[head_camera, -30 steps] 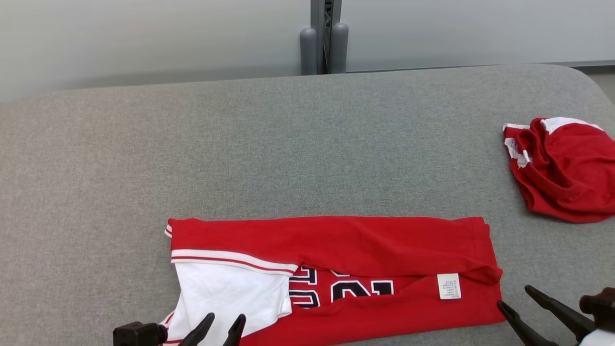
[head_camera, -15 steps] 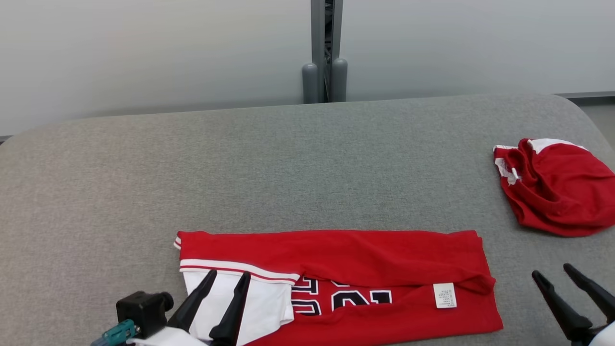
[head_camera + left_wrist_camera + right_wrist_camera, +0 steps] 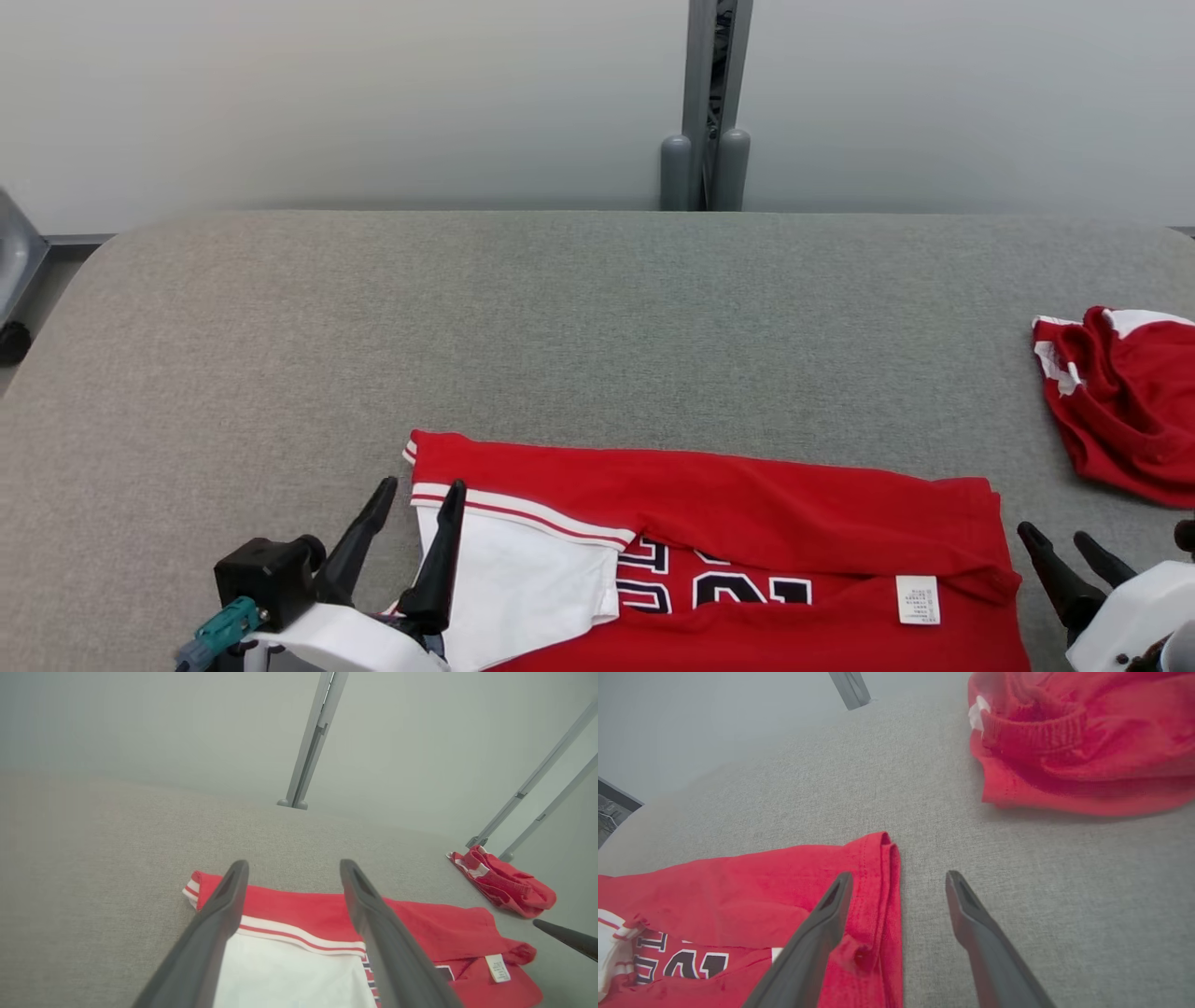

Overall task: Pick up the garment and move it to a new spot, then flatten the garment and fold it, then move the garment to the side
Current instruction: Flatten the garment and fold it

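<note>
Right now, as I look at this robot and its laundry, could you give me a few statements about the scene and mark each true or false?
1. The left gripper and right gripper are both open, gripping nothing. True.
2. The red jersey hangs in the air. False: it lies on the grey surface.
3. A second red garment lies crumpled to the robot's right. True.
4. The white label sits at the jersey's left-gripper end. False: it is near the right gripper's end.
</note>
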{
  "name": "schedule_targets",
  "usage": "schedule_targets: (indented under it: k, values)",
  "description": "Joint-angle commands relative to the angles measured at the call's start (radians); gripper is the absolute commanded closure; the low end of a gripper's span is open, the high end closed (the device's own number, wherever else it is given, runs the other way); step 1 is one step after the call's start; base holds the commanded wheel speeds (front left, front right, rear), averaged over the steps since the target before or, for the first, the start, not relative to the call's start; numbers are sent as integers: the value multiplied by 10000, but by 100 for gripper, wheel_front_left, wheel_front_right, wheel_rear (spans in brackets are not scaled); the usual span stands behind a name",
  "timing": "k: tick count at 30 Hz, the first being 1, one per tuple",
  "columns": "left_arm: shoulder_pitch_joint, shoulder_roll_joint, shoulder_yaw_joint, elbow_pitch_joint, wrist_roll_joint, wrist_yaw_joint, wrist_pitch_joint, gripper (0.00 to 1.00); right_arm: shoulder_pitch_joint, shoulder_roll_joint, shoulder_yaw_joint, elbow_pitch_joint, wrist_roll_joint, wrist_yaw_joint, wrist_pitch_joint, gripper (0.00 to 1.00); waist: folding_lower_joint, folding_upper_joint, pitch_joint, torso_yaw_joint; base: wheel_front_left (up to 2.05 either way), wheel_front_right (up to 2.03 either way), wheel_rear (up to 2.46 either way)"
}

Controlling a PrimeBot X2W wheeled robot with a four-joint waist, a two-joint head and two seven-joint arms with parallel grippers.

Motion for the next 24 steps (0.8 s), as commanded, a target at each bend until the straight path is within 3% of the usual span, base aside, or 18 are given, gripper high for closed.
schedule_targets:
  k: [1, 10, 19, 20, 21, 22, 24]
  values:
    - [-180, 77, 96, 10, 52, 62, -89, 0, -156, 91, -79, 185, -89, 1, 148, 0, 0, -1, 26, 151, 0, 0, 0]
    - [-218, 225, 306, 45, 251, 312, -322, 0, -655, 691, -397, 1468, -638, 1, 1051, 0, 0, -1, 199, 687, 0, 0, 0]
    - [-177, 190, 404, 238, 257, 376, -506, 0, -556, 1094, 36, 1751, -955, 1, 1720, 0, 0, -1, 229, 874, 0, 0, 0]
    - [-165, 197, 415, 253, 258, 383, -530, 0, -552, 1136, 67, 1785, -1001, 1, 1742, 6, 0, -1, 227, 876, 0, 0, 0]
    - [-155, 204, 423, 264, 260, 377, -528, 0, -543, 1176, 115, 1814, -1069, 3, 1763, 33, 0, -1, 223, 878, 0, 0, 0]
    - [-145, 215, 433, 272, 260, 382, -541, 0, -538, 1213, 163, 1836, -1111, 4, 1772, 55, 0, -1, 219, 877, 0, 0, 0]
    - [-125, 225, 441, 280, 250, 392, -544, 0, -547, 1248, 214, 1878, -1175, 4, 1761, 73, 0, -1, 203, 871, 0, 0, 0]
